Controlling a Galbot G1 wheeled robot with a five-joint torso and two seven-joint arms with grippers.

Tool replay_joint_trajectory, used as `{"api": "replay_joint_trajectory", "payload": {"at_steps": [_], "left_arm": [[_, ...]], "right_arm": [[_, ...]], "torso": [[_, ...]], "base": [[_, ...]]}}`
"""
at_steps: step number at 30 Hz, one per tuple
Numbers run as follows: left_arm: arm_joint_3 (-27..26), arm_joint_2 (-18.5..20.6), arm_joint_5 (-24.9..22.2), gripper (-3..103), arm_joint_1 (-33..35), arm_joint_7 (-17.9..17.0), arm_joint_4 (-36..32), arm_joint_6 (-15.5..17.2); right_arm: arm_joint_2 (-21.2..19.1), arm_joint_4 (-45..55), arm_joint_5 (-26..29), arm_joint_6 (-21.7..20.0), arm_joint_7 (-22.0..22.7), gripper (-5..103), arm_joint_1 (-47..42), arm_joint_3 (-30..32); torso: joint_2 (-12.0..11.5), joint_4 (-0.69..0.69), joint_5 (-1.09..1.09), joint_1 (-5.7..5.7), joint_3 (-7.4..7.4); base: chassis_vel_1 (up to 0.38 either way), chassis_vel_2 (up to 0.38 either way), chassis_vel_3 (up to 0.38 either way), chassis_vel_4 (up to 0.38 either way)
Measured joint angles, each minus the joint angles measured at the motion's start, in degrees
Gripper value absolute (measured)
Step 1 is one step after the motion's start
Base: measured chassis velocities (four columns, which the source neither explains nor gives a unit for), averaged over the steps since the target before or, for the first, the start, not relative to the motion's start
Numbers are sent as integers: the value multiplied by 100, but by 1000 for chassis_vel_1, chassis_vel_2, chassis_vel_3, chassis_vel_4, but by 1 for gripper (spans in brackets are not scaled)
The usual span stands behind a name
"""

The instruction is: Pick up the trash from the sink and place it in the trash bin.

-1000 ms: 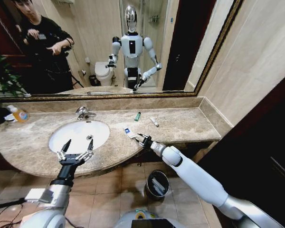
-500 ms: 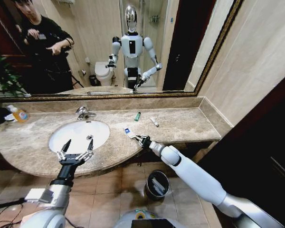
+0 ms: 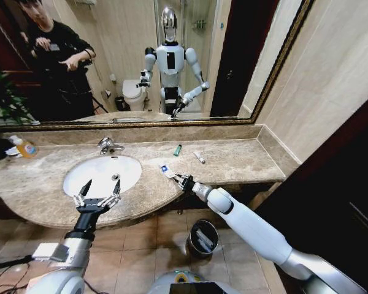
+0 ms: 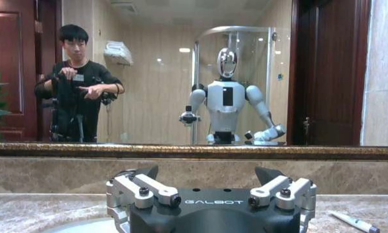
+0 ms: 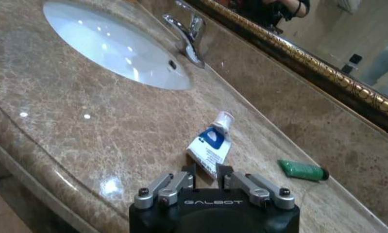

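Right gripper (image 3: 178, 179): it reaches over the marble surface (image 3: 233, 160), and its jaws sit close on both sides of the end of the white packet with a blue mark (image 5: 210, 146). I cannot tell if they squeeze it yet.
Left gripper (image 3: 98, 192): it hangs over the front rim of the sink (image 3: 101, 174), at about 6 o'clock from the bowl. Its jaws are spread wide and hold nothing.
Trash on the surface: three bits. One is the white packet, at 3 o'clock from the sink. One is a small green tube (image 3: 178, 149), at 12 o'clock from the packet, near the mirror. One is a thin white tube (image 3: 199, 157), just beside the green one, at its 4 o'clock.
Sink: one white oval bowl with one chrome tap (image 3: 108, 145) at its 12 o'clock.
Trash bin (image 3: 202, 238): one round black bin on the floor, below the surface edge, under the right arm. White bits lie inside it.
Bottle (image 3: 24, 147): one clear bottle with an orange label, far off at 10 o'clock from the sink.
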Motion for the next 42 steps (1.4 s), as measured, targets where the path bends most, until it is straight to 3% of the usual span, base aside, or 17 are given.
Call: {"api": "replay_joint_trajectory", "payload": {"at_steps": [6,16,25,33,42], "left_arm": [[0,0,0,100,0,0,0,0],[0,0,0,100,0,0,0,0],[0,0,0,100,0,0,0,0],[0,0,0,100,0,0,0,0],[0,0,0,100,0,0,0,0]], "right_arm": [[36,-72,-6,-26,9,23,50,-32],[45,-109,1,-40,23,1,92,-80],[66,-95,118,-96,148,0,131,-145],[60,236,933,-296,492,0,-97,13],[74,580,1234,-130,713,0,-747,708]], "torso": [[0,0,0,0,0],[0,0,0,0,0],[0,0,0,0,0],[0,0,0,0,0],[0,0,0,0,0]], "base": [[0,0,0,0],[0,0,0,0],[0,0,0,0],[0,0,0,0],[0,0,0,0]]}}
